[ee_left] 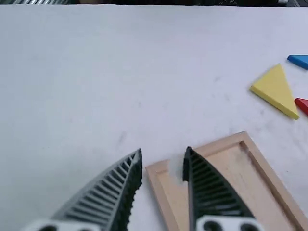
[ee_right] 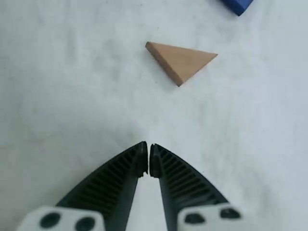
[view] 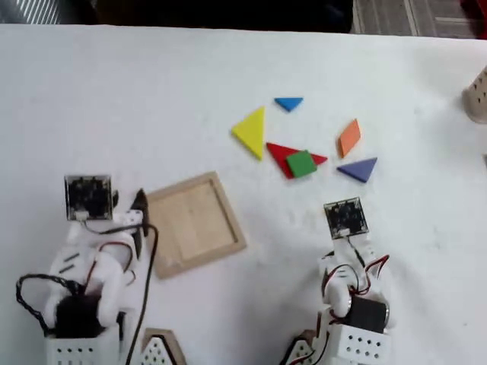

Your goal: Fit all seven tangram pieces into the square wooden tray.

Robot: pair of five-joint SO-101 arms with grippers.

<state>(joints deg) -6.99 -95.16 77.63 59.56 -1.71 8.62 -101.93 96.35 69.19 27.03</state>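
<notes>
White bench (view: 114,91) carries everything I can see from the console. Largest on it is the tray (view: 194,220), lying flat and askew with no piece in it, just beside my left arm. My left fingers (ee_left: 191,163) stand moderately apart and hold nothing; one tip hangs over the tray's near corner and the other over bare bench beside it.

All the pieces lie outside the tray, in a loose group beyond it and well apart from the left fingers. The yellow triangle (view: 253,131) is nearest the tray. The red triangle (view: 278,152) sits just beside it, with the green square (view: 301,163) resting on top. Further over are the orange parallelogram (view: 349,138) and the violet triangle (view: 359,169), and the small blue triangle (view: 288,103) lies farthest out.

My right fingers (ee_right: 144,156) are closed tip to tip on nothing. A tan triangle (ee_right: 182,60) lies flat ahead of them, clearly apart.
</notes>
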